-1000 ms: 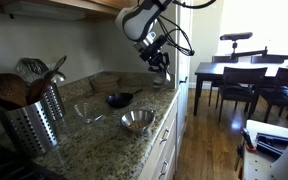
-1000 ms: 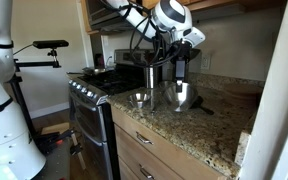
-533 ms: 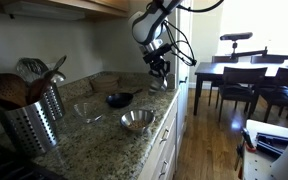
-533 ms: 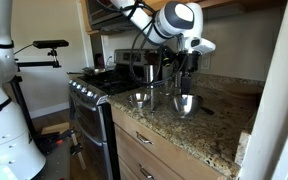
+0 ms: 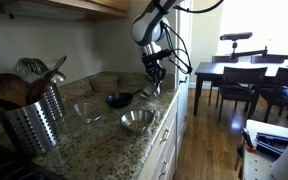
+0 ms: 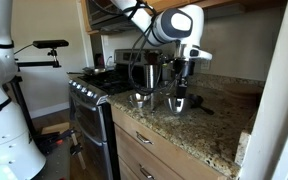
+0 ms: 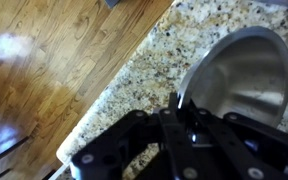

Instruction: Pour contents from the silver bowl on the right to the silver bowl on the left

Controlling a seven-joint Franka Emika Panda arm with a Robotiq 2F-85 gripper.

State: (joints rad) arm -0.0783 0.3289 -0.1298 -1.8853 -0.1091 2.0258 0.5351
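On a speckled granite kitchen surface, near its front edge, a robot arm reaches down with its pincer; in the wrist view the fingers come together on the near rim of the held silver bowl, so the pincer looks clamped on that rim; in an exterior view this bowl hangs tilted just under the pincer, low over the surface, and I cannot tell whether its base touches; its shiny inside shows no contents that I can make out; the receiving silver bowl sits upright on the surface just beside it, not touching; further back on the surface stand a clear glass bowl, a small dark pan and a metal utensil holder; the step in hand appears to be the setting down, with the pouring seemingly done; the next move calls for bringing the held bowl down onto the surface, then opening the pincer, slowly, since smooth metal pinched at the rim may slip
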